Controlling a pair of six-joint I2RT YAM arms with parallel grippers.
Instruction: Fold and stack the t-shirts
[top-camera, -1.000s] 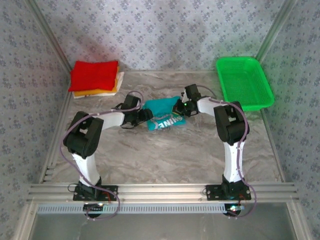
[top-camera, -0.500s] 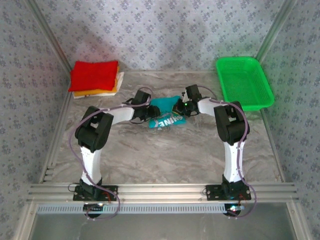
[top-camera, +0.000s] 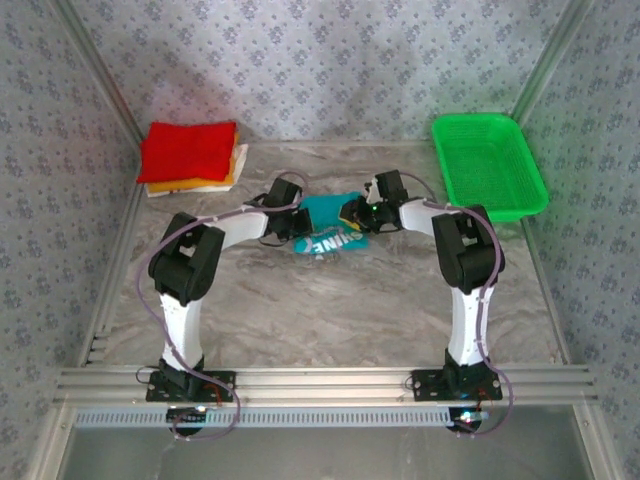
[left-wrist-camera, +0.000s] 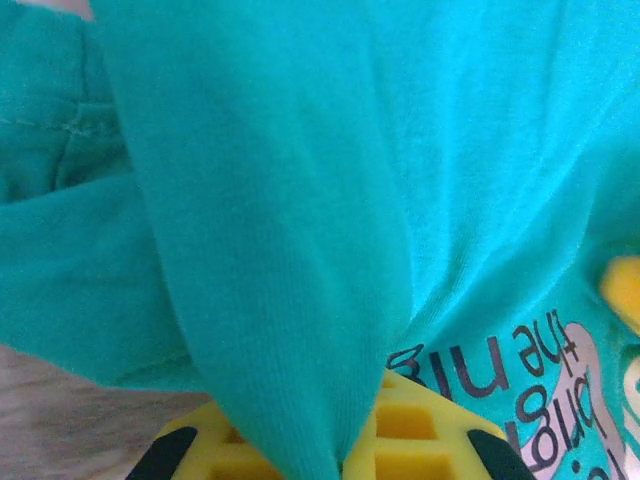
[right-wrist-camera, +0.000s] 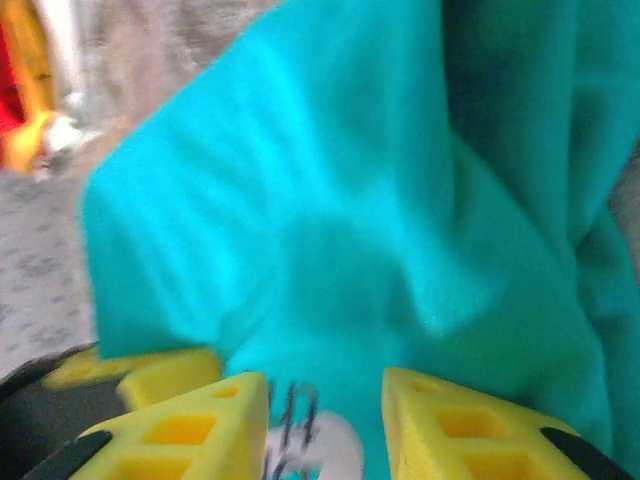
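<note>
Left claw (top-camera: 296, 223) is clamped on the shirt (top-camera: 326, 208) at its left edge; right claw (top-camera: 352, 216) sits half-open over the shirt's right edge. Best lift the folded shirt and carry it to the stack.

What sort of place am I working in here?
Probably a robot test booth, not a home: a marble-look tabletop boxed in by aluminium framing and floral wallpaper panels.
</note>
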